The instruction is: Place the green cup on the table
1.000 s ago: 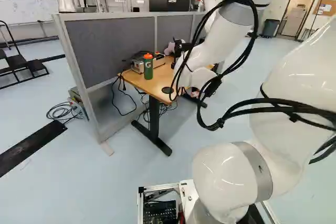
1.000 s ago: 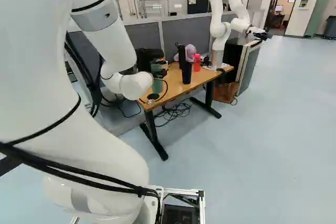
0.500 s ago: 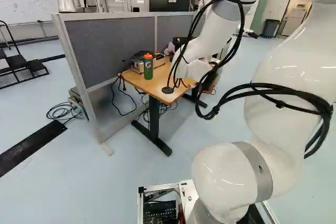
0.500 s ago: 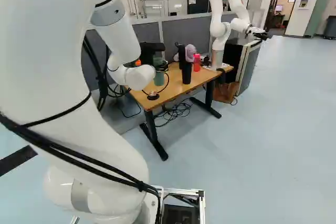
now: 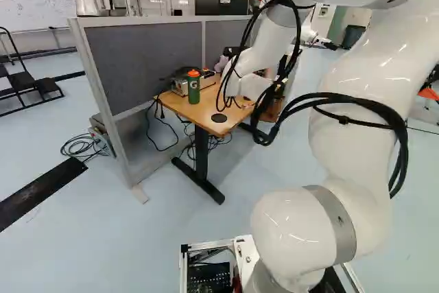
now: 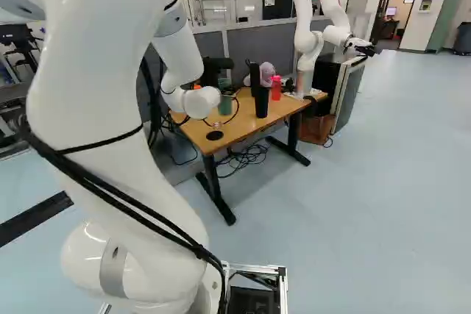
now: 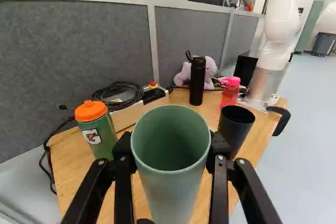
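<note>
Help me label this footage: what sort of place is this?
Probably a robotics lab or workshop: another robot stands at the far end of the wooden table, beside grey partitions, with a whiteboard beyond.

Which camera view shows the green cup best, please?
The wrist view: there the green cup stands large between the tool's fingers, its open rim and inside visible. The right base view shows it small, beside the arm; I cannot make it out in the left base view.
</note>
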You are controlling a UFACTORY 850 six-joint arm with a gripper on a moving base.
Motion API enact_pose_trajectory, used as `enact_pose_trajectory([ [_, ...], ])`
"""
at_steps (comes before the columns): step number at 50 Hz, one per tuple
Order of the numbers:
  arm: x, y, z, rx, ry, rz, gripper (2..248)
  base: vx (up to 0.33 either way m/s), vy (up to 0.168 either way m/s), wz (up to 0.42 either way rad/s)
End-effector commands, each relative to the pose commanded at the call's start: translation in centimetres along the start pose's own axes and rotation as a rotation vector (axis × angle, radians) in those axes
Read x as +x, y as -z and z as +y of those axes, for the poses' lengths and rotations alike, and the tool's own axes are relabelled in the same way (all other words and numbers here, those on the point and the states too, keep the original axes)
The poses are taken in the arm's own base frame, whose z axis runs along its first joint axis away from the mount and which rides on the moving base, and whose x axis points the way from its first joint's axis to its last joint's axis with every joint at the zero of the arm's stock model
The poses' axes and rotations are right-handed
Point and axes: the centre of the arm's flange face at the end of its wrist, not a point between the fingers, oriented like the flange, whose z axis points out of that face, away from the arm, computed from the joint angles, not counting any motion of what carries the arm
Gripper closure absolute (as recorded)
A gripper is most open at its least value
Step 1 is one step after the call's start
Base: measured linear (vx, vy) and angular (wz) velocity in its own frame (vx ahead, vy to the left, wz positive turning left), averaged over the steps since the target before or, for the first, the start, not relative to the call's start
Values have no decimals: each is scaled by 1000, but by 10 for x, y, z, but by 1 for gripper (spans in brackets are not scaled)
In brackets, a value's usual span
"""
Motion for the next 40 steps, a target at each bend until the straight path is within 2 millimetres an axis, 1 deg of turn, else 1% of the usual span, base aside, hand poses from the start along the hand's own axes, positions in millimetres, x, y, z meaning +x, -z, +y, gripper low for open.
enact_pose_trajectory([
  [15, -10, -35, -3, 5, 1, 4, 123, 0, 0, 0],
  [40, -25, -92, -13, 21, 3, 75, 123, 0, 0, 0],
])
